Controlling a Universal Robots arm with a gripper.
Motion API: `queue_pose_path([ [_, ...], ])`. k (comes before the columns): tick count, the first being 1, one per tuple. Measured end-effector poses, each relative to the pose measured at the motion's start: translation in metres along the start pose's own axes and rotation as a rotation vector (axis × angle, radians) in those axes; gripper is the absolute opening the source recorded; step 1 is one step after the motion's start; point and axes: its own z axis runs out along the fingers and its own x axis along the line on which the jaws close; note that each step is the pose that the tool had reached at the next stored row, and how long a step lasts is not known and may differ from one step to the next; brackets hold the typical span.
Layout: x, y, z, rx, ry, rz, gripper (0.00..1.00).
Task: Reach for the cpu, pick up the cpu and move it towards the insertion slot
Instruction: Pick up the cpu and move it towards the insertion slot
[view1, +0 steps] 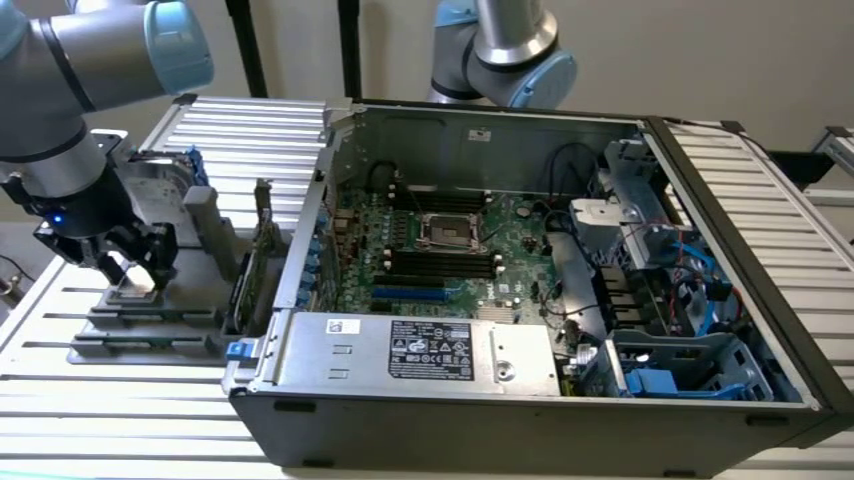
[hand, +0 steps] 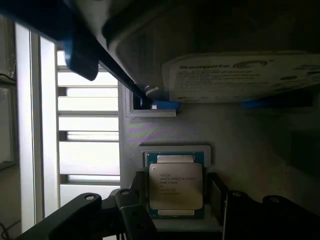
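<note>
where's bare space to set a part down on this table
Bare white slats lie on the near side of the grey fixture tray, beside the open dark computer case, and along the case's side at the exterior view's right. The tray is crowded: the gripper straddles the silvery square cpu.

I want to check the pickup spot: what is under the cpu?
The cpu lies flat in a pale square frame on a grey fixture. The chip covers the frame's floor, so what it rests on cannot be seen.
</note>
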Motion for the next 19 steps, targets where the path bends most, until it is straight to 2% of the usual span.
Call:
queue_pose_path([
  [4, 0.0, 0.0, -0.0001, 0.0002, 0.0003, -0.002, 0.59],
  [5, 0.0, 0.0, -0.0001, 0.0002, 0.0003, -0.003, 0.54],
  [9, 0.0, 0.0001, -0.0009, -0.0001, 0.0, -0.004, 0.54],
  [11, 0.0, 0.0002, -0.0043, 0.0001, 0.0004, -0.005, 0.54],
  [14, 0.0, 0.0005, -0.0131, 0.0001, 0.0008, -0.007, 0.54],
  [19, 0.001, 0.0011, -0.0353, 0.0002, 0.0021, -0.008, 0.54],
])
